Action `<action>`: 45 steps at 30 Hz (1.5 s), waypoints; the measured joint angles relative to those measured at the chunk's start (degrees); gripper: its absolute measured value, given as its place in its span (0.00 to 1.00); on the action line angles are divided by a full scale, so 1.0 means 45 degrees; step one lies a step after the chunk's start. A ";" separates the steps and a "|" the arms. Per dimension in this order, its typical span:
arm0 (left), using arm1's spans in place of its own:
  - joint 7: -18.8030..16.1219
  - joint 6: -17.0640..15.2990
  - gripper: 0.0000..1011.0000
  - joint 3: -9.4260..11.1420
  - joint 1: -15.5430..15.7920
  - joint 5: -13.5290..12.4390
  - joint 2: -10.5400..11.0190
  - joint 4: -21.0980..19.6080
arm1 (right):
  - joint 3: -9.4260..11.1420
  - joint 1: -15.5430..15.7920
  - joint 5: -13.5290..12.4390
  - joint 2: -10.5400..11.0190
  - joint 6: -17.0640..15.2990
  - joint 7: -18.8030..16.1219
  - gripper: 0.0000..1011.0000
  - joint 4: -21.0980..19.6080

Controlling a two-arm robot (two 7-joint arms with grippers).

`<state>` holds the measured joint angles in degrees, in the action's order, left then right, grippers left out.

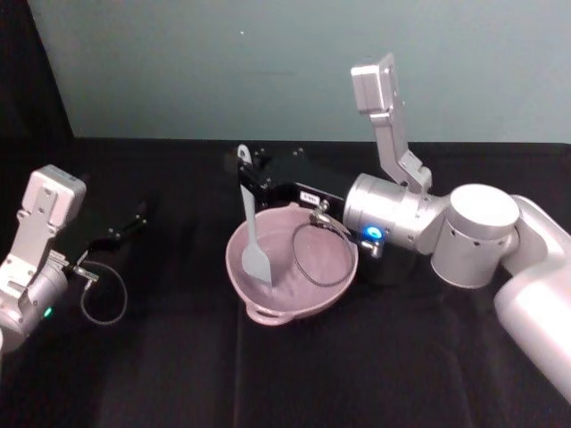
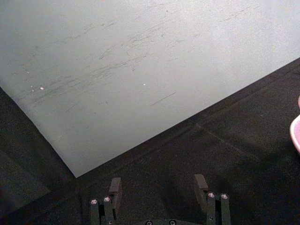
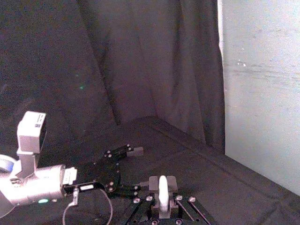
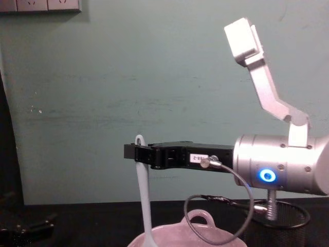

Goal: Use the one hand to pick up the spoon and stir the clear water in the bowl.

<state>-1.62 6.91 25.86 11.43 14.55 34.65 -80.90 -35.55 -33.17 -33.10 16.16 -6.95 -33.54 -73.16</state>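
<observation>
Black cloth [image 1: 178, 374] covered the table, and a pale green wall [image 1: 223, 71] stood behind it. The spoon [image 1: 252, 234] hung nearly upright, handle up, with its flat blade down inside the left half of the bowl [image 1: 303, 310]. I could not tell whether the blade touched the bottom.

My right pincer [image 1: 243, 168] was clamped on the handle's top end. It reached in level from the right, above the bowl's far rim. In the chest view the small hole at the handle end stood just above my fingers. The bowl sat at the middle of the table, its loop handle [image 1: 265, 312] on the near rim.

A grey cable [image 1: 312, 259] drooped from my right wrist in a loop over the right side of the bowl. Just right of the bowl, the blue ring [image 1: 372, 234] glowed on the silver arm.

Well apart, at the far left of the table, my left pincer [image 1: 134, 221] rested low over the cloth. Its fingers [image 2: 115, 187] were spread and held nothing. A second cable loop [image 1: 105, 299] lay near that arm.
</observation>
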 joint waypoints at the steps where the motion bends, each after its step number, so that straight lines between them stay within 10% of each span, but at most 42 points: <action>1: 0.0000 0.0000 1.00 0.0000 0.0001 0.0000 0.0000 0.0000 | -0.0020 -0.0079 0.0008 -0.0062 0.0021 -0.0038 0.11 0.0135; 17: 0.0001 0.0000 1.00 0.0000 0.0001 0.0000 0.0000 0.0000 | 0.0384 -0.0997 0.0099 -0.0542 0.0470 -0.0098 0.11 0.1995; 45: 0.0000 0.0000 1.00 0.0000 0.0001 0.0000 0.0000 0.0000 | 0.0860 0.0738 0.0146 0.0690 0.0028 0.0620 0.11 -0.0590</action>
<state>-1.62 6.91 25.86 11.43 14.55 34.64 -80.90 -31.68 -29.84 -32.44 19.26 -6.82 -30.75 -75.81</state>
